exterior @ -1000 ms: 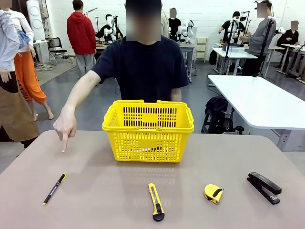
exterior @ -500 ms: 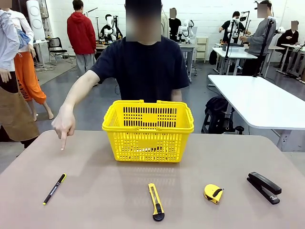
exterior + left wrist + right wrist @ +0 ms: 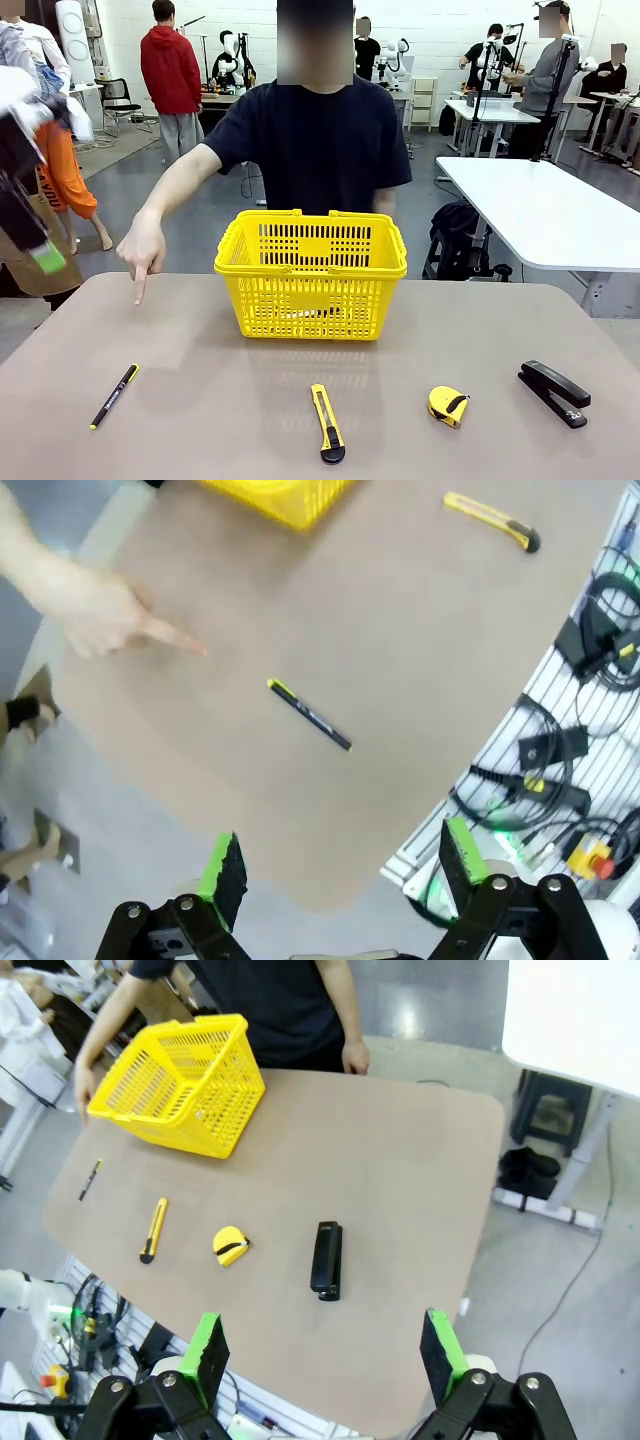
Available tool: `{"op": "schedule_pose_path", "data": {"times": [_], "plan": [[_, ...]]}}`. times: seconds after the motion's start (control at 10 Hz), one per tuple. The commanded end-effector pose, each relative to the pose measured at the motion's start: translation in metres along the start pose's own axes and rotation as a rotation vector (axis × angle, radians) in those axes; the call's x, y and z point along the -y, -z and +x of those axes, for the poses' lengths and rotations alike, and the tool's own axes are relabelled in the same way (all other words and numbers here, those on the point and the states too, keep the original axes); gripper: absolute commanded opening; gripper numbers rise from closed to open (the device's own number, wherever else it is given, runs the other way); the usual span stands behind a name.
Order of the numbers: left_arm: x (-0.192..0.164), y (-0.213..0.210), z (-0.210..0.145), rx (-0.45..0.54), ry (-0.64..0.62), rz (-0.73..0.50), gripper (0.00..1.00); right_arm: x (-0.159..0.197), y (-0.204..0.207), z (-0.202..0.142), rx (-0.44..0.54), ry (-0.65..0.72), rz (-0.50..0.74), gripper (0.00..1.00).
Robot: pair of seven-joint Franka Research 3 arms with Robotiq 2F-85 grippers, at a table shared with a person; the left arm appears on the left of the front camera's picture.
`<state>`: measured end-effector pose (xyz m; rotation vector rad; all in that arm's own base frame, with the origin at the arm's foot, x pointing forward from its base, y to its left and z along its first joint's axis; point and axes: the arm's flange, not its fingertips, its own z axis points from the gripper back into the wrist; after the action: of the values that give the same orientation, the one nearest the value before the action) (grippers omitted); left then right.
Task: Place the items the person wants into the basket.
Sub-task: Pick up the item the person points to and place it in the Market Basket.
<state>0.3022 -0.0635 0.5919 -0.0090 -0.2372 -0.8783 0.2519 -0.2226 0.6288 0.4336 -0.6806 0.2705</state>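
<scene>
Four things lie loose along the near side of the table (image 3: 200,345): a pen (image 3: 114,396) at the near left, a knife (image 3: 327,423) in the middle, a tape measure (image 3: 447,405) to its right and a stapler (image 3: 553,393) at the near right. None of them is in the basket (image 3: 310,300), which stands at the far middle, just in front of the person. Something pale shows low through its grid, but I cannot tell what it is. The person's hand (image 3: 143,255) points a finger down at the far left of the table, beyond the pen, so the pen looks like the item wanted now. The left gripper (image 3: 342,860) hangs high above that end, released and empty, well apart from the pen. The right gripper (image 3: 322,1348) is also released and empty, high over the near right. By this look, no pickup has begun, and the pen's whole trip to the basket is left to do.
</scene>
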Motion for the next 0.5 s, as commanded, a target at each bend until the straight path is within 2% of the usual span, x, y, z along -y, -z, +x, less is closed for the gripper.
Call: {"op": "schedule_pose_path", "data": {"times": [0.0,0.1,0.4], "plan": [[0.017,0.026,-0.002,-0.091,-0.017,0.045,1.0,0.0,0.0,-0.001,0.004,-0.008,0.014,1.0],[0.024,0.039,-0.002,-0.085,-0.054,0.075,1.0,0.0,0.0,-0.001,0.004,-0.008,0.014,1.0],[0.014,0.068,-0.004,-0.039,-0.262,0.151,1.0,0.0,0.0,-0.001,0.004,-0.008,0.014,1.0]]}}
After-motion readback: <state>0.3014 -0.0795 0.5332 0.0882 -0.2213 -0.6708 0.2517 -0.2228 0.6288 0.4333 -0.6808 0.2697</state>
